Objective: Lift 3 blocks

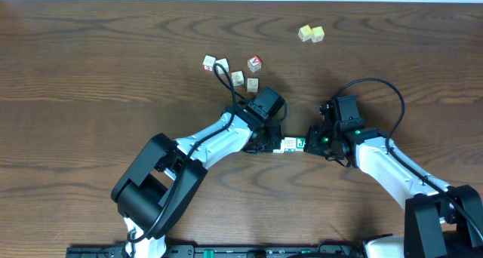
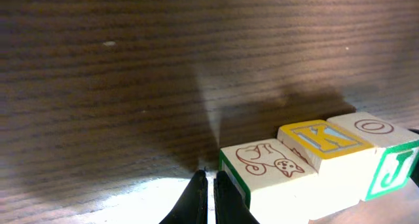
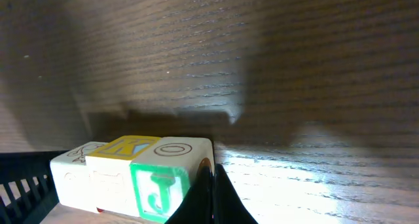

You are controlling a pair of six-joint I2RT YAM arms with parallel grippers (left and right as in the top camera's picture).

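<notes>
Three alphabet blocks (image 1: pixel 290 144) form one tight row between my two grippers. In the left wrist view the row reads cat-picture block (image 2: pixel 268 162), yellow-and-blue K block (image 2: pixel 324 137), then a block with an O on top and a green J on its side (image 2: pixel 386 165). My left gripper (image 2: pixel 208 179) is shut, with its closed tips pressed against the green-edged end of the cat block. At the other end my right gripper (image 3: pixel 211 170) is shut too, its tips against the J block (image 3: pixel 160 185). I cannot tell whether the row is off the table.
A pair of plain yellow cubes (image 1: pixel 311 34) lies at the back of the table. A red-faced cube (image 1: pixel 255 62) and several pale cubes (image 1: pixel 215 64) sit just beyond my left gripper (image 1: pixel 273 143). A black cable loops over my right gripper (image 1: pixel 308 142).
</notes>
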